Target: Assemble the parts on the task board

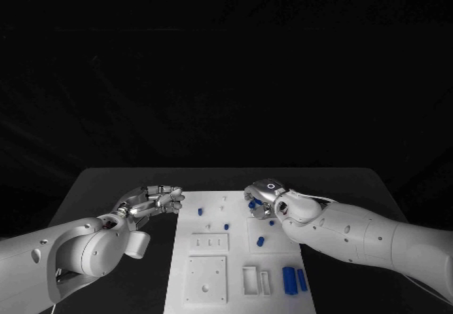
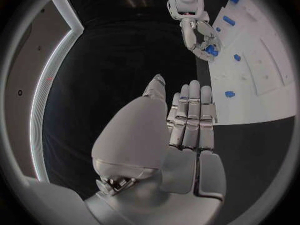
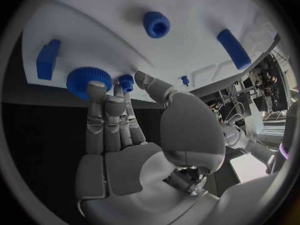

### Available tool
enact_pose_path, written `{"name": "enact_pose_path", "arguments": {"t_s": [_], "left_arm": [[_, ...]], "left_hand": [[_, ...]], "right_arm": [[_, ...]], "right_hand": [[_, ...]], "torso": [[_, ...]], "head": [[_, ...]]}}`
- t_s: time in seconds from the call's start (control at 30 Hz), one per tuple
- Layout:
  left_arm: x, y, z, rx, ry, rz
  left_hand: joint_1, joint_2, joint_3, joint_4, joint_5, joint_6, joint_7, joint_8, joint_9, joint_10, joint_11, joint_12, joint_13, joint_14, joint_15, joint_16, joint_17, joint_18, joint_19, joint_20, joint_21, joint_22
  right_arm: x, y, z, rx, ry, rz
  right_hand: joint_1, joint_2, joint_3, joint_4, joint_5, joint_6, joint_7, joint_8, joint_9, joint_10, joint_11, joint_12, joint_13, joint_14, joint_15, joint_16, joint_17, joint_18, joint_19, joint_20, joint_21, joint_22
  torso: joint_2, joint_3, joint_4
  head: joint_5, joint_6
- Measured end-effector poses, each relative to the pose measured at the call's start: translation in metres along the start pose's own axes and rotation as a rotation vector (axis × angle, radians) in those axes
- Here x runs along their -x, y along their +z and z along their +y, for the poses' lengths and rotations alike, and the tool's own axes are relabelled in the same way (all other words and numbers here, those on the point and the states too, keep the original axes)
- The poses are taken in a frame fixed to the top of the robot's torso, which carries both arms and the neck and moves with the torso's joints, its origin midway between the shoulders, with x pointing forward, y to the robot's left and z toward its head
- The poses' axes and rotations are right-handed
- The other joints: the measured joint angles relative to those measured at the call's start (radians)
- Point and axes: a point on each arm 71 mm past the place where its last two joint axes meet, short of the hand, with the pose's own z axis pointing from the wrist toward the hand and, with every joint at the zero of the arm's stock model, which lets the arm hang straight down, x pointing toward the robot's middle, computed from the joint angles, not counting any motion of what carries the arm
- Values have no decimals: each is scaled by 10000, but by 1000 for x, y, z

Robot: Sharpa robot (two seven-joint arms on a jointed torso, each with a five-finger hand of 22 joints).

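The white task board lies in the middle of the table. My right hand is over its far right part, fingers stretched out. Its fingertips touch a large blue gear lying flat on the board, and a smaller blue gear sits next to the thumb. From the left wrist view the gear shows among the right hand's fingers. My left hand lies beside the board's far left corner, fingers straight and together, holding nothing.
Other blue parts lie on the board: small pegs, two long pieces at the near right, a block and a hollow cylinder. White recessed plates fill the board's near half.
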Motion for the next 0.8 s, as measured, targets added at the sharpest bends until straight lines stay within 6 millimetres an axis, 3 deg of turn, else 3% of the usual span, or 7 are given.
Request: {"name": "enact_pose_path", "arguments": {"t_s": [0.13, 0.47, 0.6, 0.8], "left_arm": [[0, 0, 0, 3, 2, -6], [0, 0, 0, 10, 5, -10], [1, 0, 0, 13, 7, -14], [1, 0, 0, 23, 7, -15]], "left_hand": [[0, 0, 0, 0, 0, 0, 0, 0, 0, 0, 0, 0, 1, 0, 0, 0, 0, -5, 0, 0, 0, 0], [0, 0, 0, 0, -38, 0, 0, 0, 1, 19, 19, 0, 1, 0, 0, 0, 1, -50, 0, 0, 0, 0], [0, 0, 0, 0, -38, 0, 0, 0, 1, 33, 33, 0, 0, 0, 0, 0, 1, -53, 0, 0, 0, -1], [0, 0, 0, 0, -38, 0, 0, 0, 2, 34, 33, 0, 1, 0, 0, 0, -7, -57, 1, 1, 0, -1]], "right_arm": [[1, -1, -1, -59, -29, -5], [2, -2, -4, -234, -152, -56], [3, -1, -4, -267, -186, -18], [4, -1, -2, -277, -200, 26]], "right_hand": [[0, 0, 0, 0, 0, 93, 86, 0, 0, -57, 23, 20, 35, 0, 1, 0, -13, 0, 0, 0, 0, 0], [54, -54, 116, 33, 0, 131, 49, 0, 13, -16, -20, 19, 63, 0, 0, 46, -63, -1, 1, 1, 0, -2], [105, -50, 139, 56, 0, 172, 10, 0, 48, 269, -174, 182, 167, -9, -14, 151, -94, -1, 1, 1, 51, -2], [158, 32, 139, 56, 0, 485, -49, 176, 135, 745, -341, 443, 455, -1, -205, 225, -138, -66, 156, -123, 117, -3]], "torso": [[1, 1, 0], [11, 3, 11], [13, 4, 17], [27, 7, 16]], "head": [[-16, 7], [-54, 59], [-63, 67], [-77, 74]]}}
